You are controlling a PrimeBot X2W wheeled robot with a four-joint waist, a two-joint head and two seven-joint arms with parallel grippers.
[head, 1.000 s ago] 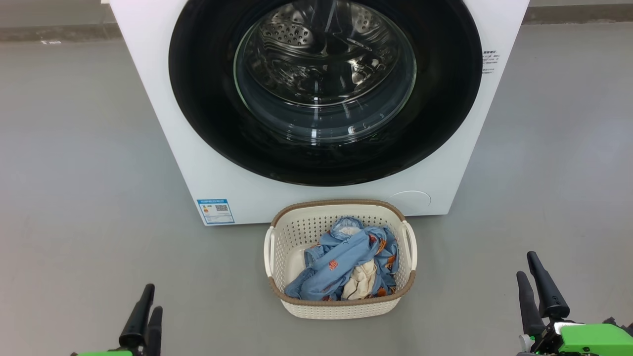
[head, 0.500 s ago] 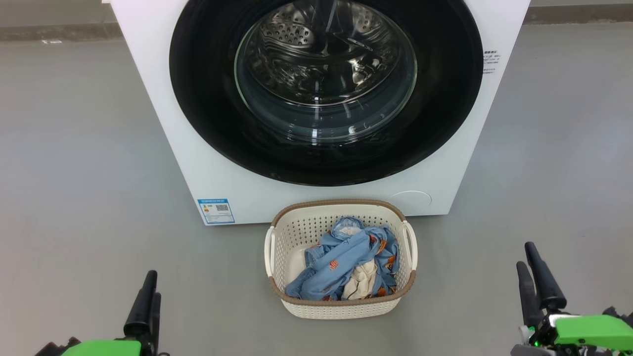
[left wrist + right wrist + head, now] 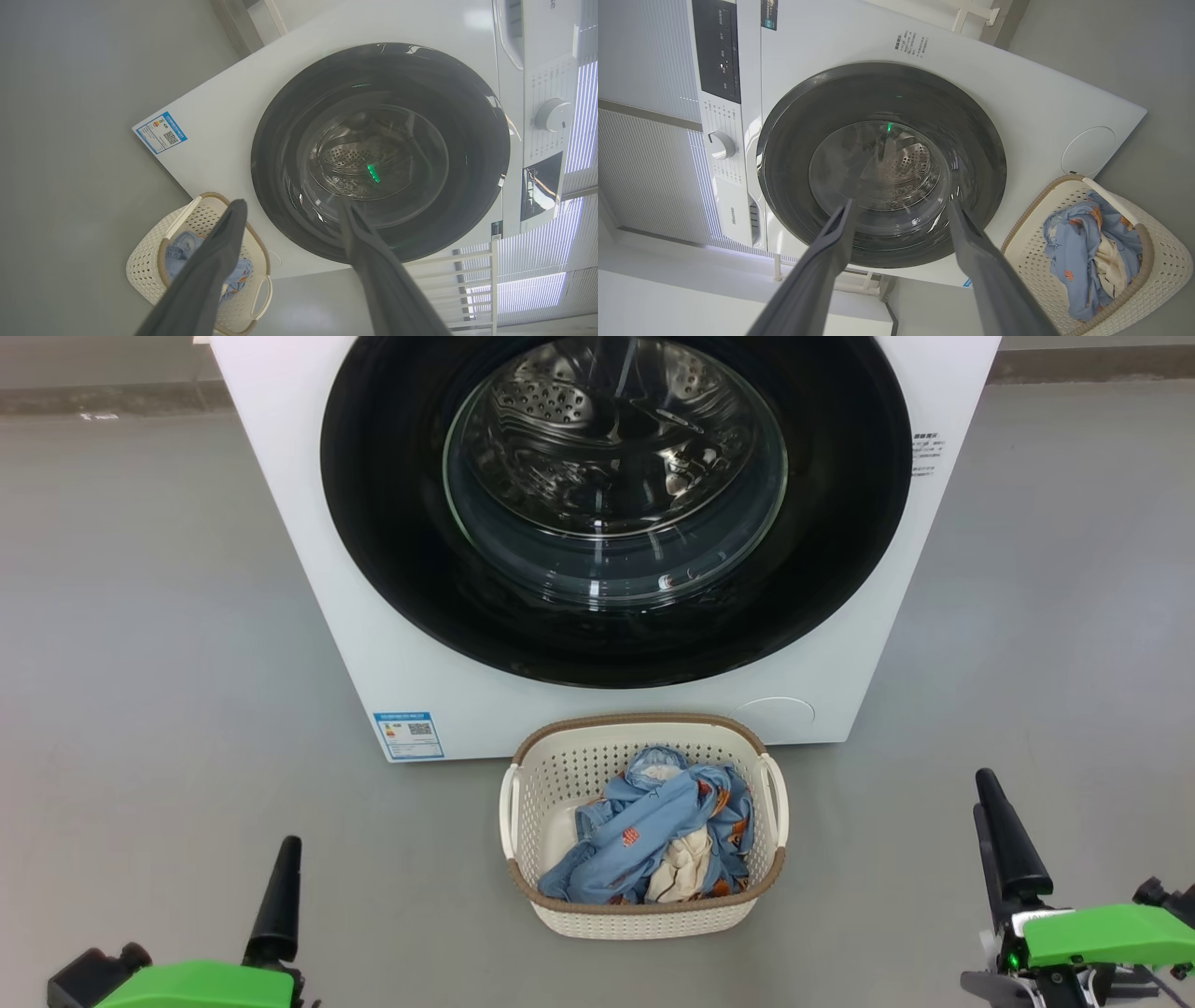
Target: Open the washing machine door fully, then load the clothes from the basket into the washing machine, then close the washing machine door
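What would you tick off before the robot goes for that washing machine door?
1. Round door with glossy black rim and clear glass bowl on the big white front-loading washing machine: shut, yet to be opened: ok.
2. Left arm's two dark fingers: spread, empty: ok.
3. Right arm's two dark fingers: spread, empty: ok.
4. Light blue and cream clothes: all inside the cream-white perforated plastic basket: ok.
5. Basket clear of the door's swing: it stands on the grey floor right before the machine: cannot tell.
6. Door's handle or catch located: cannot tell.
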